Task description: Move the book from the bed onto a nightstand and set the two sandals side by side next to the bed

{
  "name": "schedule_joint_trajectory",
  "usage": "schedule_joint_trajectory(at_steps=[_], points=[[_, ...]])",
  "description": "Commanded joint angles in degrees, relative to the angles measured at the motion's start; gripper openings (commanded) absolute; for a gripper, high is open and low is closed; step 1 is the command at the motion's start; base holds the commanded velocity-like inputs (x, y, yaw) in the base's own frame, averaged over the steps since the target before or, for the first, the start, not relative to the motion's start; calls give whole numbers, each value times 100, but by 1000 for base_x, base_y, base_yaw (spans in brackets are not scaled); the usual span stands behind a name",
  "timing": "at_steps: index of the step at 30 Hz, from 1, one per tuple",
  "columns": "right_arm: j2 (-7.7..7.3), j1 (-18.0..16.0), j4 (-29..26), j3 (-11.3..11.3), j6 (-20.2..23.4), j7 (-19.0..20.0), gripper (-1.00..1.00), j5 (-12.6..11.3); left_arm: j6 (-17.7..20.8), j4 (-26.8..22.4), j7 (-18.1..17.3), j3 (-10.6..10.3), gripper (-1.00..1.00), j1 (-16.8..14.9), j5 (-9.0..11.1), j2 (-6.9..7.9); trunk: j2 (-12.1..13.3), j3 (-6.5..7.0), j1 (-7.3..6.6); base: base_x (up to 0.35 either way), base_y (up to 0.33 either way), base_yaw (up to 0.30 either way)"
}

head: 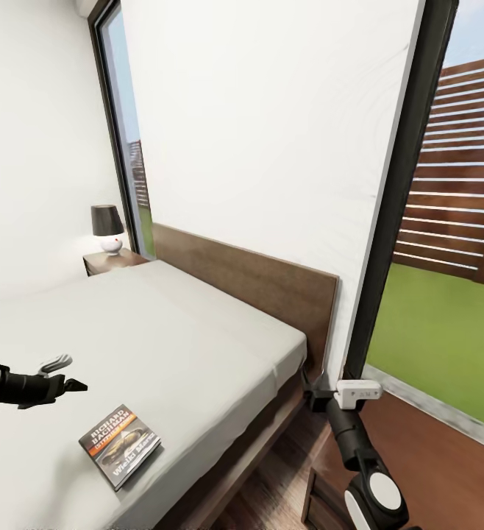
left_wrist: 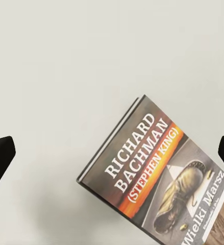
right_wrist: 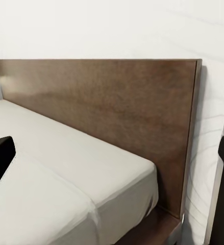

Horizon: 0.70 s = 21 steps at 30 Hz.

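Though near left hand (head: 71, 384), book (head: 120, 445) untouched

Bright, even daylight fills all three rendered views, with no harsh glare. The window (head: 448, 243) shows sunlit grass and fence. In the left wrist view the book (left_wrist: 157, 184) casts a soft shadow on the pale mattress (left_wrist: 91, 76). The headboard (right_wrist: 106, 107) carries a faint sheen. The head view's vertical lines lean strongly toward its edges. Focus is sharp throughout.
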Motion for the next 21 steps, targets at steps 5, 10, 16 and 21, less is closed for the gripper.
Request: schedule_joint_trajectory(at_steps=[5, 10, 16, 21], points=[[-7, -3, -1, 49, -84, -45, 100, -41, 30, -12, -50, 33, 100, -4, -60, -5, -163, -78, 87, 0, 0, 0], [-7, 0, 0, 56, -106, -47, 100, -41, 19, -17, -50, 34, 100, -4, -60, -12, -364, -168, 197, 0, 0, 0], [-7, 3, 3, 64, -111, -49, 100, -41, 1, -17, -50, 34, 100, 1, -60, -19, -364, -168, 197, 0, 0, 0], [-7, 5, 4, 67, -111, -49, 100, -41, -7, -18, -50, 33, 100, 2, -62, -21, -364, -168, 197, 0, 0, 0]])
